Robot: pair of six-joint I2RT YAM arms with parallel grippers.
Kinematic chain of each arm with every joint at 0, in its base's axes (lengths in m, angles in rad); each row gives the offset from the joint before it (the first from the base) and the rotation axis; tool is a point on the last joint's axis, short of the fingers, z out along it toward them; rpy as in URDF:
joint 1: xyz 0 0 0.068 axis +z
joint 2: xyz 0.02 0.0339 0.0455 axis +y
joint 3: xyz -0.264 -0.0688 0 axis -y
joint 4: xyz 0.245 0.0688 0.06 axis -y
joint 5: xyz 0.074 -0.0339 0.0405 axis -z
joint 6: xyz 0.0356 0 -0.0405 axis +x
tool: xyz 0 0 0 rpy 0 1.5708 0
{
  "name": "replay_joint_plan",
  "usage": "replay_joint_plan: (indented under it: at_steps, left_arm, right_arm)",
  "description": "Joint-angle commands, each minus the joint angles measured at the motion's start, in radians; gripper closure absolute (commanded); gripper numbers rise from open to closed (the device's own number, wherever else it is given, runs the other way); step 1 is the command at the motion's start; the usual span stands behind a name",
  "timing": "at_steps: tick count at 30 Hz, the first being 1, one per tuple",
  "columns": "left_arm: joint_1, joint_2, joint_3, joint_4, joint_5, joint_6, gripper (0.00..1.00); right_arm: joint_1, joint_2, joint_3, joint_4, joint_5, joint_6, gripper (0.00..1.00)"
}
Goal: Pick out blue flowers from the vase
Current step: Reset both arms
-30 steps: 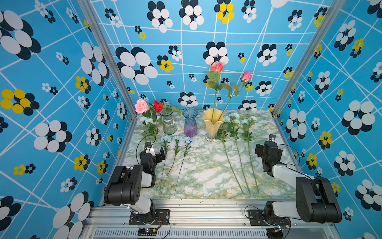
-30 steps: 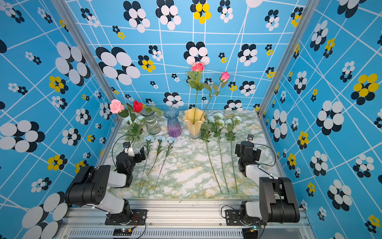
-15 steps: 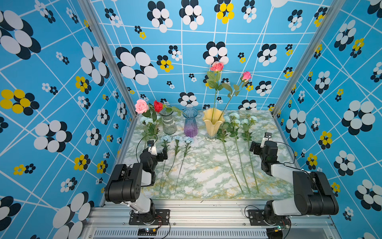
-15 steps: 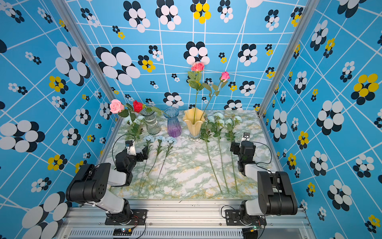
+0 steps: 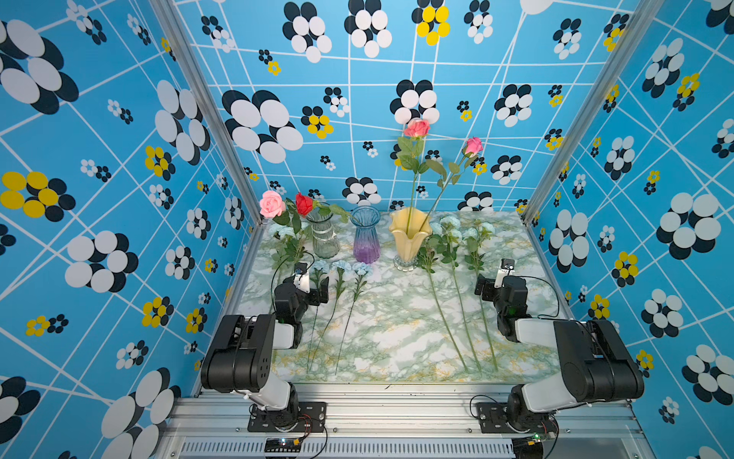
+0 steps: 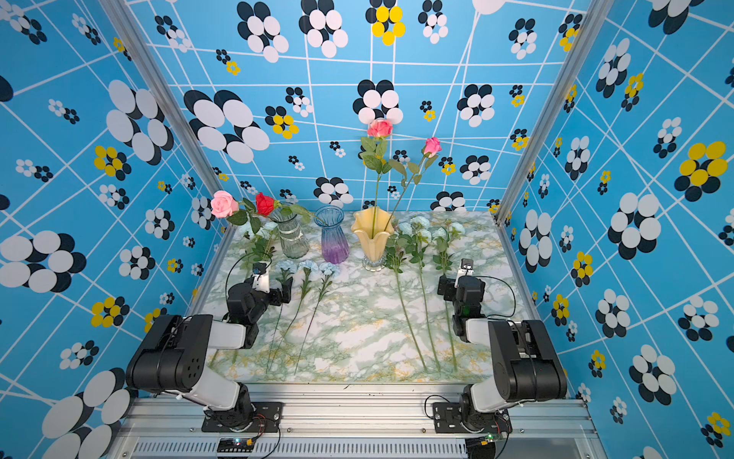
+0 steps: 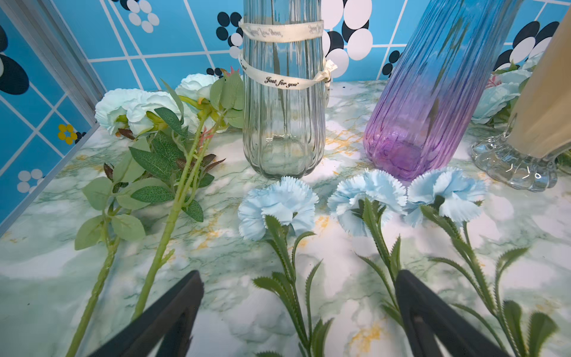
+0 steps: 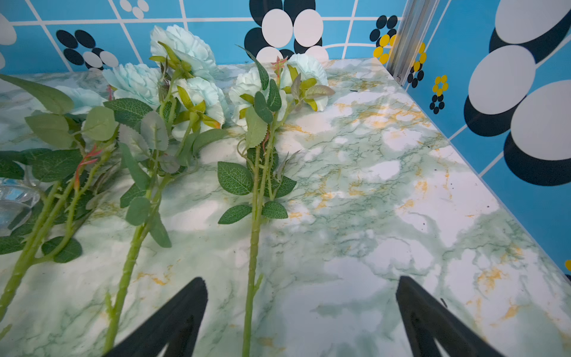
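Three small blue flowers (image 5: 341, 265) lie side by side on the marble table in front of the vases, sharp in the left wrist view as carnation blooms (image 7: 278, 204). Larger pale blue flowers (image 5: 449, 224) lie right of the yellow vase (image 5: 409, 234); their blooms (image 8: 191, 92) show in the upper left of the right wrist view. More lie by the clear vase (image 5: 325, 236). My left gripper (image 5: 313, 290) is open low over a carnation stem (image 7: 293, 278). My right gripper (image 5: 490, 285) is open, with a long green stem (image 8: 253, 278) lying between its fingers, untouched.
The clear vase holds a pink rose (image 5: 272, 203) and a red rose (image 5: 304, 203). A blue-purple vase (image 5: 366, 234) stands between it and the yellow vase, which holds two tall pink roses (image 5: 416, 128). Patterned walls close in three sides of the table (image 5: 397, 337).
The right gripper has swung a little leftward toward the long stems. The left gripper has edged slightly toward the carnations. Both stay open; no flower has moved.
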Motion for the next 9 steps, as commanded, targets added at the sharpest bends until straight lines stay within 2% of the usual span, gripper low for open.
replay_joint_plan:
  at_steps: [1,9]
  left_arm:
    - [-0.003,-0.013,0.013,-0.018,0.016,0.017,0.00]
    - [-0.005,-0.012,0.008,-0.011,0.009,0.013,0.00]
  right_arm:
    - [0.004,0.003,-0.006,0.027,0.017,-0.006,0.01]
    - [0.000,-0.001,0.002,0.012,-0.027,-0.018,0.01]
